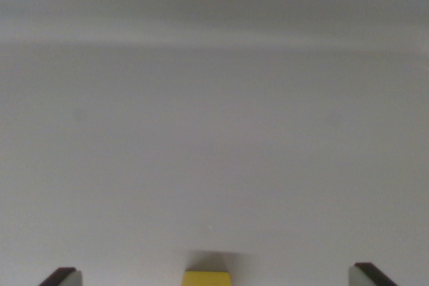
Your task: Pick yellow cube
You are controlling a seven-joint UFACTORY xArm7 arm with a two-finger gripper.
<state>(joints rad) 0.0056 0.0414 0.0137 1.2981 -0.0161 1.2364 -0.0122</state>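
Wrist cam looks down on a plain pale grey tabletop (214, 132), blurry, w/ a slightly darker band across the top of the view. Nothing much on it.

The yellow cube (207, 278) sits at the very bottom edge of the view, approx centre, only its top part showing; the rest is cut off by the frame. A soft dark shadow lies on the table just above it in the view.

The gripper (214, 276) shows only as two fingertips poking in at the bottom corners: one dark tip w/ a pale pad at the wrist view's left (62, 276), the other at the wrist view's right (367, 275). They stand wide apart, so the jaws are spread, holding nothing. The cube lies between the two tips, roughly midway, well clear of both; neither touches it. Grey table is visible on each side of the cube btwn it and the fingers.

Can't tell how high the fingers are over the table, or whether the cube is level w/ them or lower; the pic is too soft and the cube too cropped.
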